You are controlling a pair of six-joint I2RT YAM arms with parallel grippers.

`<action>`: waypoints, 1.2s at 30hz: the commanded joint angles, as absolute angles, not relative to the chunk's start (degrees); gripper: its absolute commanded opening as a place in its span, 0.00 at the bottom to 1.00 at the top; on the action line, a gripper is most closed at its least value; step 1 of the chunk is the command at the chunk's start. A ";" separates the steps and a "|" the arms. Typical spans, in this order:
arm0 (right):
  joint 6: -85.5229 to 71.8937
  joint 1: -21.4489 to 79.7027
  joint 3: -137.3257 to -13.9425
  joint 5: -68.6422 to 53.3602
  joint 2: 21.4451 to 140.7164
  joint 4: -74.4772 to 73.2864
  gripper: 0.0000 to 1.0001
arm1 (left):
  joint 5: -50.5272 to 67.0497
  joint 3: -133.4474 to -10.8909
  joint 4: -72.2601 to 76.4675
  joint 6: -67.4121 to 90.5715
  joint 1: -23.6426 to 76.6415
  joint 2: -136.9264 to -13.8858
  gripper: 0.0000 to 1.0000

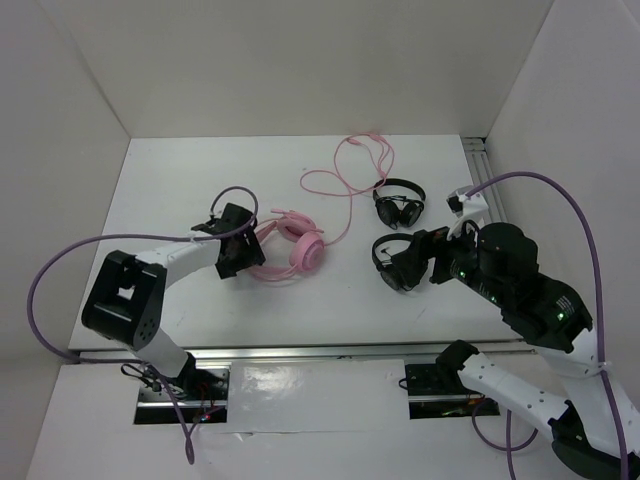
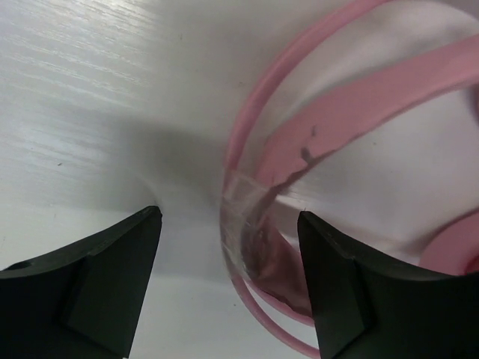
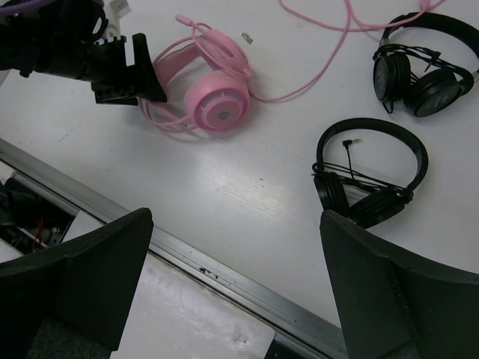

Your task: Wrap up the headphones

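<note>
The pink headphones (image 1: 296, 248) lie on the white table left of centre. Their long pink cord (image 1: 345, 185) trails loosely toward the back. My left gripper (image 1: 240, 252) is open at the headband's left end. In the left wrist view the pink headband wires (image 2: 258, 224) and strap pass between the two black fingers (image 2: 112, 277), closer to the right one. My right gripper (image 1: 415, 260) is open and empty, held above the table's right side. The right wrist view shows the pink headset (image 3: 213, 93) far ahead at the left gripper (image 3: 123, 71).
Two smaller black headphones lie at the right: one (image 1: 400, 205) further back, one (image 1: 395, 262) under my right gripper. They also show in the right wrist view (image 3: 423, 67) (image 3: 370, 176). A metal rail (image 3: 224, 258) runs along the table's near edge. White walls enclose the table.
</note>
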State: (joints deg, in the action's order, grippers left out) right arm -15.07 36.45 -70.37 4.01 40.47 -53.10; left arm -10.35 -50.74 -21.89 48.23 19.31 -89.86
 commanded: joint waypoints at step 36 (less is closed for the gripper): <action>-12.30 35.77 -48.79 -21.80 44.53 7.54 1.00 | -24.72 -119.42 -78.22 33.75 21.28 -65.74 0.00</action>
